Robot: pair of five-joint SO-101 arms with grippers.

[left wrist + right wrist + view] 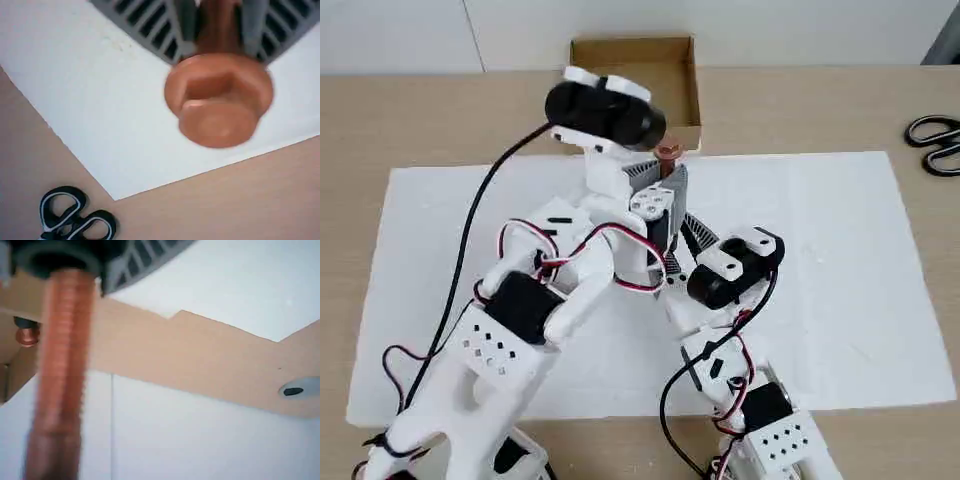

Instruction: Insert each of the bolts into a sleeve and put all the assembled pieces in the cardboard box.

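Left gripper (219, 27) is clamped on the copper bolt (220, 100). You can see the grey ribbed fingers (150, 22) squeezing the shank on both sides, just behind the flanged hex head, and the head points straight back at that arm's wrist cam.

From the high view the bolt stands pretty much upright, head on top. It's held up over the back part of the white foam sheet (820, 250), just in front of the cardboard box (694, 95) and near the box's right wall. The left arm is the big one that stretches in from the lower left.

Right gripper (60, 250) looks closed on a black sleeve (30, 259). The sleeve sits snug against its ribbed grey finger, and the bolt's threaded shank runs straight out of the sleeve's opening, so the thread is at least partway in. That arm comes up from the near edge of the table (420, 110), and in the high view its front end tucks in under the left arm's gripper, so the fingers are only partly hidden there.

Farther off in the right wrist view there's a small copper-and-dark piece (26, 332) next to a brown cardboard wall, but it's too small for me to say more. Black-handled scissors (935, 142) lie on the bare table past the sheet's far right corner, well away from both arms.
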